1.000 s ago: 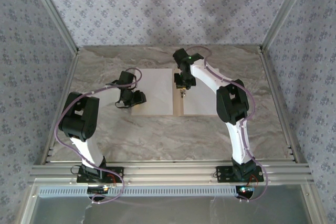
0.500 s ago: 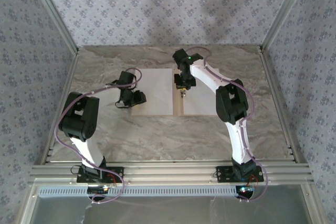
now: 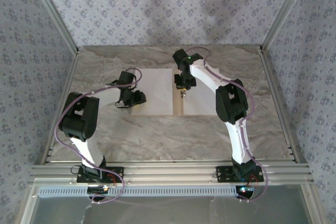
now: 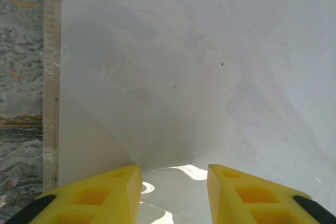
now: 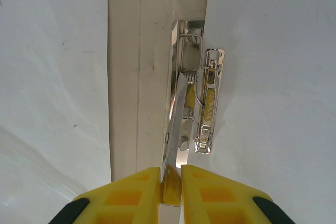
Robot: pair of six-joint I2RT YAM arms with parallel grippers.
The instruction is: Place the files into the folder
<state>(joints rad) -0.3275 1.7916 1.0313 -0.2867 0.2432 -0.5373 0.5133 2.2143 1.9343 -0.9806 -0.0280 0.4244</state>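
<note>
The folder (image 3: 178,103) lies open on the table, its tan spine (image 5: 136,77) bare between two white files. One file (image 3: 157,90) covers the left cover, the other (image 3: 202,103) the right cover. My right gripper (image 5: 170,182) hangs over the spine (image 3: 182,88), shut on the raised lever (image 5: 176,124) of the metal clip (image 5: 208,103). My left gripper (image 3: 137,98) sits at the left file's near-left corner. Its yellow fingers (image 4: 110,195) stand apart over the file (image 4: 184,66), which bows upward ahead of them. The gripper (image 4: 174,182) is open.
A marble table (image 3: 157,135) carries the folder, with bare surface in front of it and to both sides. The folder's tan left edge (image 4: 51,77) borders the marble (image 4: 21,77). Patterned walls and metal frame posts (image 3: 52,14) enclose the workspace.
The right arm's elbow has shifted very slightly to the left. The left arm, the files and the folder stay as they were.
</note>
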